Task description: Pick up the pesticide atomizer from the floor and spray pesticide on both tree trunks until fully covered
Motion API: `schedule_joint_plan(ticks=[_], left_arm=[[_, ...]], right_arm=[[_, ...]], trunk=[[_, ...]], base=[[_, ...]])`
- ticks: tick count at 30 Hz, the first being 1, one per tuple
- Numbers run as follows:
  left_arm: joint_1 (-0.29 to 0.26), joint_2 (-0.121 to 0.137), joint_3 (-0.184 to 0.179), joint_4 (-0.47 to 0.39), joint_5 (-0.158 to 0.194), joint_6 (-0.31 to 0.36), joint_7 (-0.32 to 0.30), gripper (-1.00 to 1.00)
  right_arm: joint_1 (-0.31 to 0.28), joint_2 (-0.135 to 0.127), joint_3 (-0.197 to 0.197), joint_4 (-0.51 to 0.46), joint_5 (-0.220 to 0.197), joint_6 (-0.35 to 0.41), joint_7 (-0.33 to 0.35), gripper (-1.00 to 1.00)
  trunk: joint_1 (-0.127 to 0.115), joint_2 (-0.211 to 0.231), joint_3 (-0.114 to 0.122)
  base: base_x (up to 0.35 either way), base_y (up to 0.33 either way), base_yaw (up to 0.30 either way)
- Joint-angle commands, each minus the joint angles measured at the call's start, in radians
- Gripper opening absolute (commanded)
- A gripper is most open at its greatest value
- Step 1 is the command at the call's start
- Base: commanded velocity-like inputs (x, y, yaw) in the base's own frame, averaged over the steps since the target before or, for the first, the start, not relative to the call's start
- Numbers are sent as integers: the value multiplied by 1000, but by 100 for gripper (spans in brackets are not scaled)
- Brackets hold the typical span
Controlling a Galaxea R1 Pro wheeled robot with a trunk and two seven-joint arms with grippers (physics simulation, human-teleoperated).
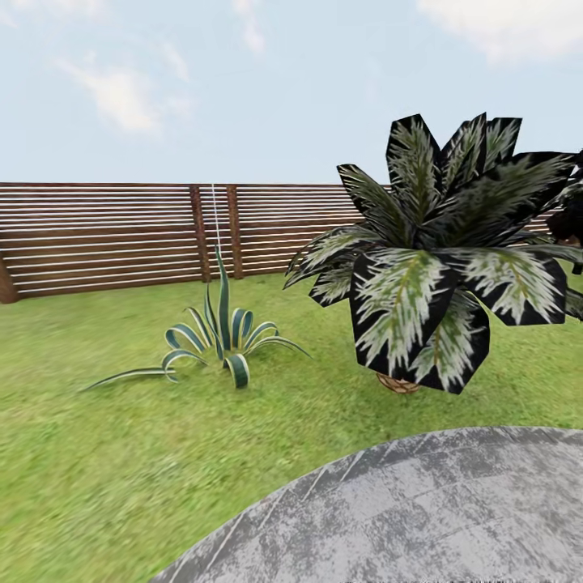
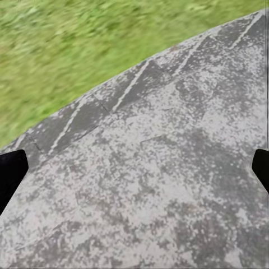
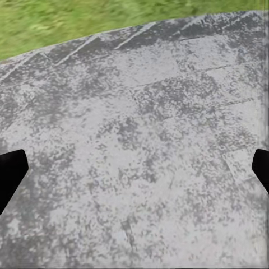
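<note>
Both grippers — left (image 2: 134,168), right (image 3: 134,168) — hang spread and empty over mottled grey stone paving (image 1: 421,518); the atomizer, likely light, wants a neck grip.

Left tool (image 2: 134,168), right tool (image 3: 134,168): black, blunt-tipped fingers.

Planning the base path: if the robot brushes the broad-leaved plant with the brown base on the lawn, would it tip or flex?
The broad-leaved plant looks top-heavy: wide crown over a small brown base, so probably apt to tip. Leaves render as flat blocky panels, likely stiff.
</note>
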Motion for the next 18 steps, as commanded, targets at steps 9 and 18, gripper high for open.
schedule_joint_plan(ticks=[9, 18], left_arm=[[0, 0, 0, 0, 1, 0, 0, 100], [0, 2, 3, 0, 1, 0, 0, 100]], right_arm=[[0, -1, -2, 1, -1, 0, -1, 100], [0, -2, -84, 1, -2, 0, -1, 100]], trunk=[[0, 0, 0], [12, -21, -9]], base=[[0, 0, -252], [0, 0, -273]])
